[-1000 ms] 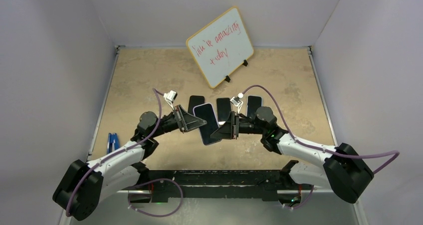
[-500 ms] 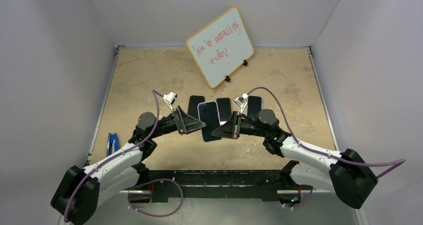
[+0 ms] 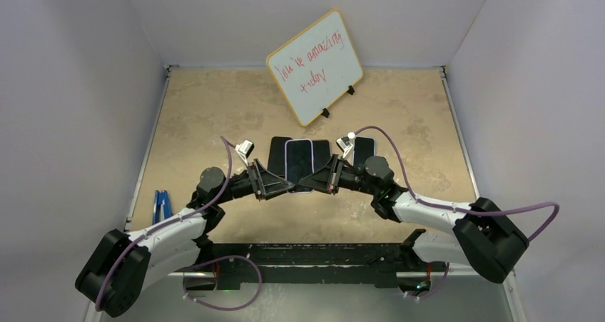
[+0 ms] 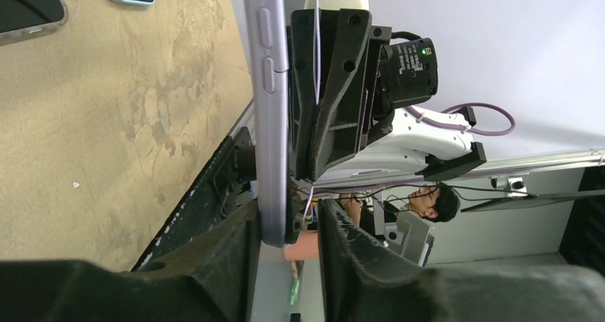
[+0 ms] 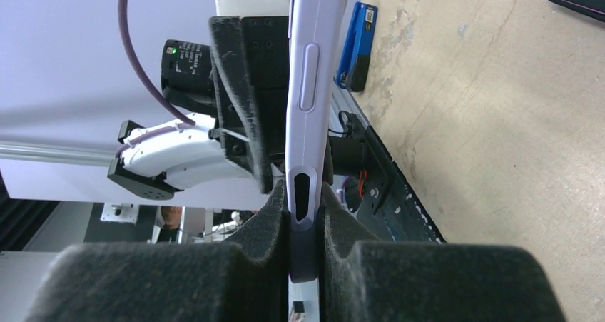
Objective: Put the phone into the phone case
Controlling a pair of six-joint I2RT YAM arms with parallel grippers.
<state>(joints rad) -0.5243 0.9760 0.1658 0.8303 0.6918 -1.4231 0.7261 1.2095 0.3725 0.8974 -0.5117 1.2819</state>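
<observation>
Open table (image 3: 203, 115) either side; held phone (image 3: 298, 161), spare phones (image 3: 364, 148) and whiteboard (image 3: 314, 66) block the middle.

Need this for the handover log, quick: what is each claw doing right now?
Left claw: open, fingers either side of the lilac-rimmed black phone, not clamped.
Right claw: closed on that phone's edge.
</observation>
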